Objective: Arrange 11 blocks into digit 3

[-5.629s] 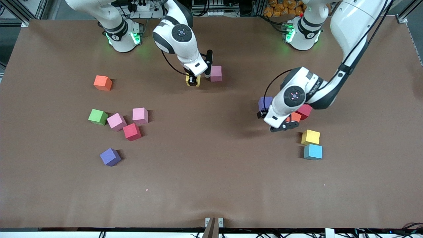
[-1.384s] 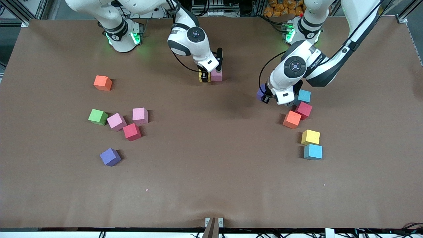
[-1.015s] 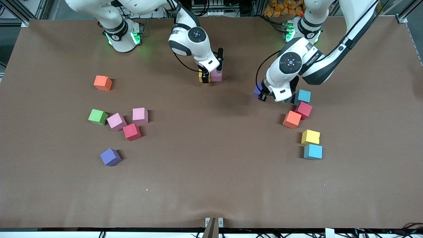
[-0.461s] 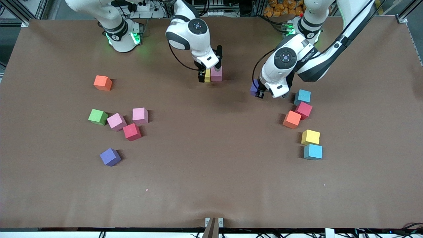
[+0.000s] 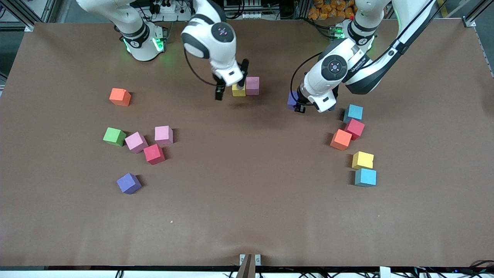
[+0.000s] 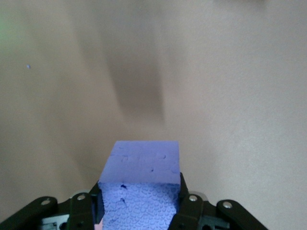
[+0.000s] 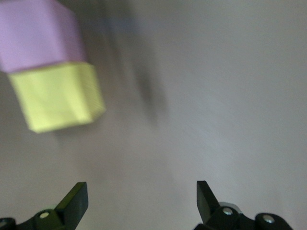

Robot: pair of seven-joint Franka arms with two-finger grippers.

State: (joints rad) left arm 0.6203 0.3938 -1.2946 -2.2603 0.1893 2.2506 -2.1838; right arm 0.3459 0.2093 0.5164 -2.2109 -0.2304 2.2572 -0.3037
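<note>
Right pincer (image 5: pixel 230 88) off yellow block (image 5: pixel 238 90) (seemingly).

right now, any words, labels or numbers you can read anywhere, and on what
None can be read.
Left arm: a dark line of lettering on its white casing, too small to read.
Blocks, e.g. the yellow block and pink block: plain faces, no marks.
Table: no text.

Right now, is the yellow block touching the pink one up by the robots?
Yes, the yellow block sits flush against the pink block, with no gap showing between them.
</note>
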